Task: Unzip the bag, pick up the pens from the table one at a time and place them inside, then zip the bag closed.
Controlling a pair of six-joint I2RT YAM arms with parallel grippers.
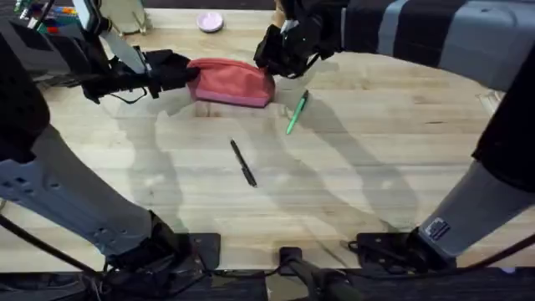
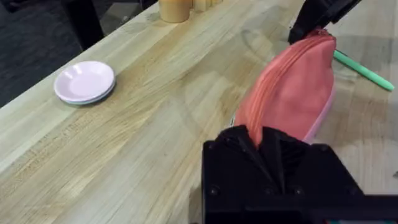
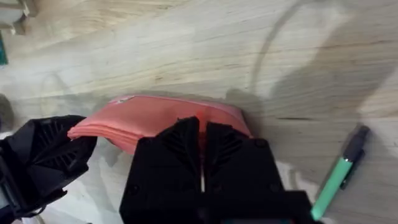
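Overhead, I see the bag (image 1: 231, 82) lying on the desk (image 1: 376, 167) with my left tool (image 1: 185, 73) clenched on its left end and my right tool (image 1: 273, 60) clamped at its right end. Green pen (image 1: 296, 113) and black pen (image 1: 243, 162) lie nearer me.

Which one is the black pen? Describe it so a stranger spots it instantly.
On the pale wooden table, look nearer the arm bases than the pink bag. The black pen lies alone there, thin and dark, while the green pen sits close beside the bag.
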